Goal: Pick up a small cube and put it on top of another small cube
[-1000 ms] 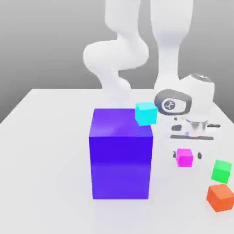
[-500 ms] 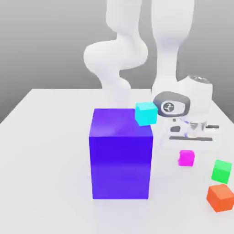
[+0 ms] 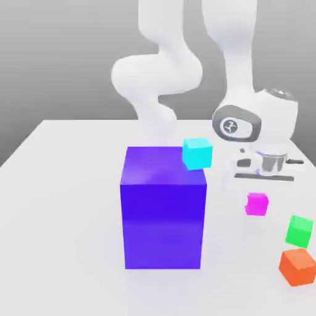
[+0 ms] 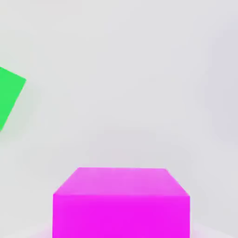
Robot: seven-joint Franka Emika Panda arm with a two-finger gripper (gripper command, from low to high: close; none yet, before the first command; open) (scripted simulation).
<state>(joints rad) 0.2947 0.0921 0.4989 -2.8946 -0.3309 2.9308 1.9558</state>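
Our pincer [image 3: 258, 196] is clamped shut on the magenta-pink cube [image 3: 257, 203], which hangs just under the hand, clear of the counter [image 3: 62, 203], so we can carry it without dragging. The green cube [image 3: 300, 229] lies near, on the exterior view's right; it looks the handiest base. The cyan cube [image 3: 197, 153] sits on top of the big blue-purple block [image 3: 163, 210].

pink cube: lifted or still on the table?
Looks lifted. In the exterior view the pink cube hangs just below the end effector, seemingly clear of the white table. Whether it fully clears the surface: cannot tell.
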